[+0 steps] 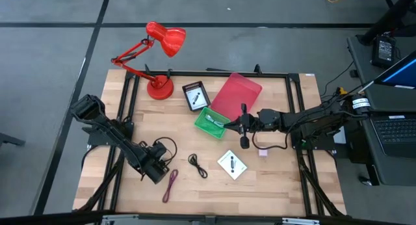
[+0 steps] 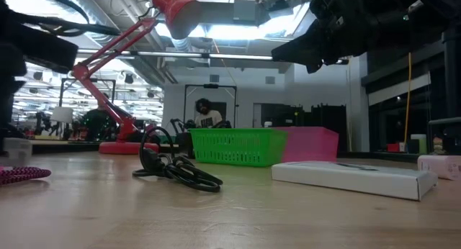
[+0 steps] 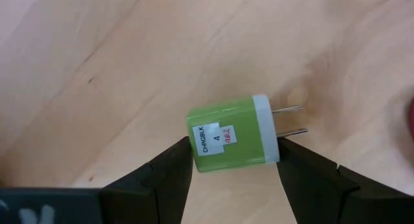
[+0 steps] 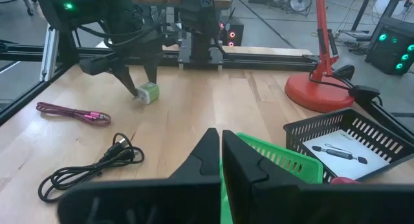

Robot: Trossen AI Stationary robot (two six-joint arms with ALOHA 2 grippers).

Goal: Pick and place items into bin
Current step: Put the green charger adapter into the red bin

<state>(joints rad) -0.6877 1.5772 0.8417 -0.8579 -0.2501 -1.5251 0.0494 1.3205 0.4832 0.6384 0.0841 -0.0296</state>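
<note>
A small green charger block [image 3: 229, 141] with a white face and two prongs lies near the table's front left, label up. My left gripper [image 3: 233, 153] points down over it, open. One fingertip stands at the block's green back end and the other at its white pronged end. The right wrist view shows this block [image 4: 147, 92] under the left fingers. Loose on the wood lie a maroon cable [image 1: 171, 185], a black cable [image 1: 197, 165] and a white card [image 1: 232, 164]. My right gripper [image 4: 220, 149] hangs shut, roughly level, over the green bin [image 1: 210, 121]. My left gripper's fingertips [image 3: 174, 160] stand close against the two ends of the charger block, coming from above along its length. I cannot tell whether they touch it. The block looks to lie flat on the table.
A pink bin [image 1: 237, 93] and a black tray [image 1: 196, 96] holding a white card stand beside the green bin. The red desk lamp [image 1: 159, 62] stands at the far left. A person sits in the room behind the table [image 2: 207, 114]. A black frame rail [image 1: 130, 95] runs around the table.
</note>
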